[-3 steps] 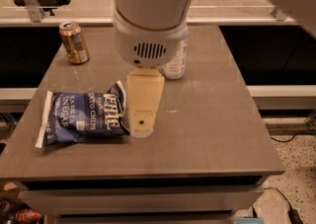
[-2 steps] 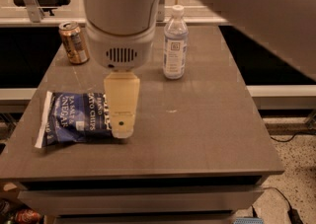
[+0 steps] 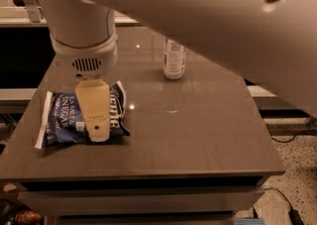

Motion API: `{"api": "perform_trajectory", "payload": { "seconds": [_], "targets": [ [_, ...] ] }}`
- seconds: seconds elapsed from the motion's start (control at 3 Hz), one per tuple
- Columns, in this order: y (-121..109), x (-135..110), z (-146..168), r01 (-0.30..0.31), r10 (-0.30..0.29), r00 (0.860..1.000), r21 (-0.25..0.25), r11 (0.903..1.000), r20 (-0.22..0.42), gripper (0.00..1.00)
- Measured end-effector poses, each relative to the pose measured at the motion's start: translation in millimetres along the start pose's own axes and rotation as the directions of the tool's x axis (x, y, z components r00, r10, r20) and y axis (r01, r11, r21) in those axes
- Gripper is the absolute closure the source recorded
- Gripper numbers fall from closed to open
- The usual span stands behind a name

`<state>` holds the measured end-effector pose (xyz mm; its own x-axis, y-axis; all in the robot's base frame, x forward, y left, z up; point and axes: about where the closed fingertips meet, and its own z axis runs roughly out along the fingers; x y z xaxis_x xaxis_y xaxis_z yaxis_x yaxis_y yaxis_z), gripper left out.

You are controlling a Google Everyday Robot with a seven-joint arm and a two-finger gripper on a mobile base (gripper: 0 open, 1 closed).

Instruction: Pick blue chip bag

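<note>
Gripper [image 3: 98,132]: above the middle of the blue chip bag, hanging from a round white wrist with a vent grille, tip pointing toward 6 o'clock.
Gripper state: cannot tell whether apart or together; seen from above as a single pale yellow piece.
Contact: cannot tell whether touching the bag or just over it.
Blue chip bag [image 3: 62,120]: flat on the table at about 8 o'clock of the tabletop, near the left edge; long side running from 9 to 3 o'clock, white sealed end at 9 o'clock, white lettering facing up, middle part hidden under the gripper.
Bottle [image 3: 174,59]: upright at about 12 o'clock of the tabletop, clear with a white label; at 2 o'clock from the bag and well apart from it.
Table [image 3: 198,135]: glossy grey-brown top with small light reflections, front edge toward 6 o'clock.
Arm [image 3: 198,11]: broad and pale, crossing the upper view from 10 toward 3 o'clock, covering the table's far side.
Floor [image 3: 297,169]: speckled, at 4 o'clock, with a dark cable on it.
</note>
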<state>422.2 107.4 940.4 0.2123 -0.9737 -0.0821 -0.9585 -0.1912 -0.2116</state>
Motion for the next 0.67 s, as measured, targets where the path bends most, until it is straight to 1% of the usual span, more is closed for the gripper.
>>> {"api": "perform_trajectory", "payload": {
  "seconds": [0.67],
  "targets": [
    [0.5,-24.1,34.4,0.051,-0.052,0.999,-0.066,0.9965,-0.014,0.0]
  ]
}}
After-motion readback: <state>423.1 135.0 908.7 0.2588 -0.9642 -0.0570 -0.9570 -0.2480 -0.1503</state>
